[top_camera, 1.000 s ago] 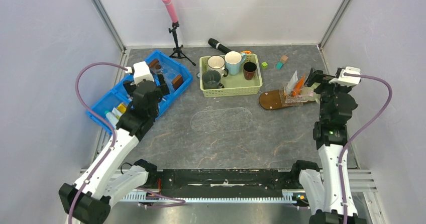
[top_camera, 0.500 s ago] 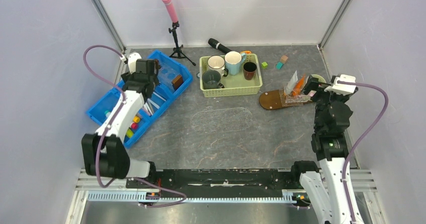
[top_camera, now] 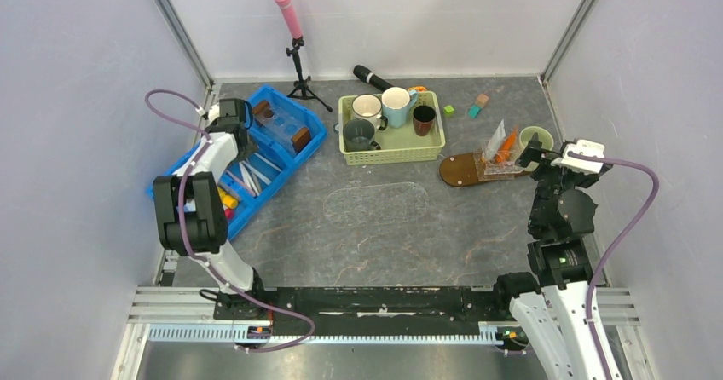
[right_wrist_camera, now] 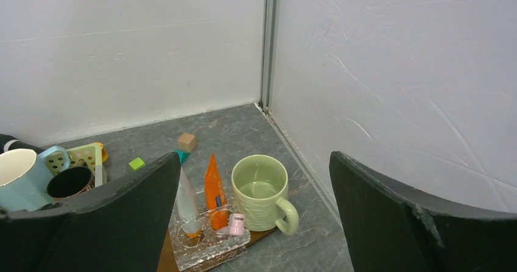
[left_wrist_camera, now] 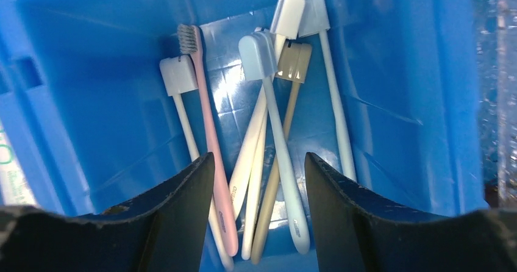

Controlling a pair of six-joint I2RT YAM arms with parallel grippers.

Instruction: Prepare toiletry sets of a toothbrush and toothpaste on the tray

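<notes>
So, top view first, with the green basket (top_camera: 392,152) as my landmark. The blue bin (top_camera: 317,131) is sitting off to the basket's left. My left gripper (top_camera: 232,126) is hanging over the bin's middle compartment, where the toothbrushes (top_camera: 249,175) are lying. The tray (top_camera: 459,172) is lying just right of the basket's front corner, and an orange toothpaste (top_camera: 507,146) is standing in a clear holder (top_camera: 503,169) on it. My right gripper (top_camera: 530,152) is hovering past the tray end farthest from the basket, beside a green mug (top_camera: 539,133).

Left wrist view: my fingers (left_wrist_camera: 183,211) are standing partway open, straddling the lower handles of the pile and gripping nothing. Problem is, I'm bracketing four or five handles at once, the pink brush (left_wrist_camera: 210,156) included. I'm thinking the smart move is sliding sideways until only one handle sits between the pads. The best pick is probably the white brush (left_wrist_camera: 338,119) lying alone on what I take to be the basket side. Then I'm going low before squeezing, or I'm risking a whole bundle, or one brush pivoting out.

Right wrist view: those fingers (right_wrist_camera: 103,217) are spread wide and empty, looking down at the orange tube, a white tube (right_wrist_camera: 185,202) and the mug. I'm not seeing a brush there, so I'm guessing that's what the set is missing.
</notes>
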